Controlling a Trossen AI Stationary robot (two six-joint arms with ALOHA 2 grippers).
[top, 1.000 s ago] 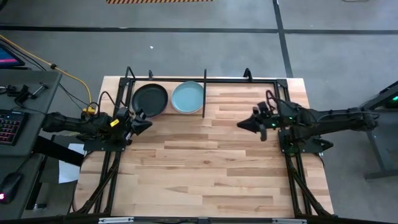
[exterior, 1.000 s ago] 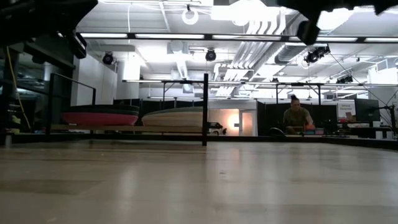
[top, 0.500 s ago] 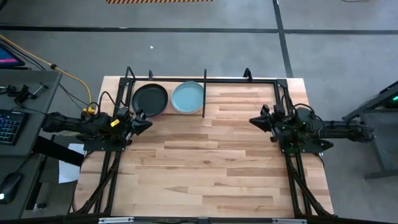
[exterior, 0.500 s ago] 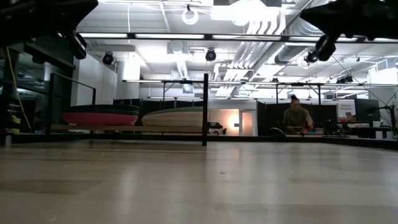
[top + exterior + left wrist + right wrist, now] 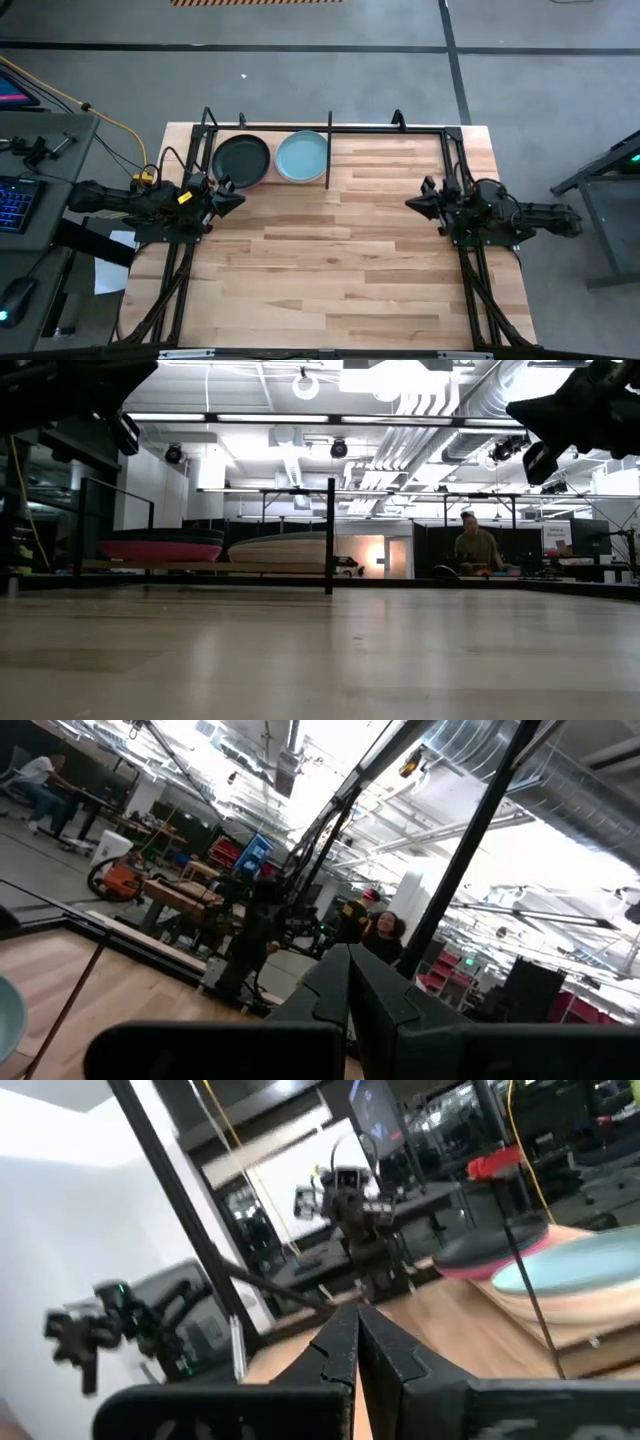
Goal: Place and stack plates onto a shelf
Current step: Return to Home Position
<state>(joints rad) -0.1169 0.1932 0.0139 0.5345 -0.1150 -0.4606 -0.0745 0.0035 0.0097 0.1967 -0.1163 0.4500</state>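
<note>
Shelf: we see two plate stacks inside.
Left hand: closed, empty.
Right hand: closed, empty.

You're looking level across the wooden table to the shelf at the far left. Two low stacks of plates sit in it side by side. The left stack shows pink under a dark plate, and the right stack looks pale peach. The left arm hangs dark at upper left, the right arm at upper right. A person sits far behind.
</note>
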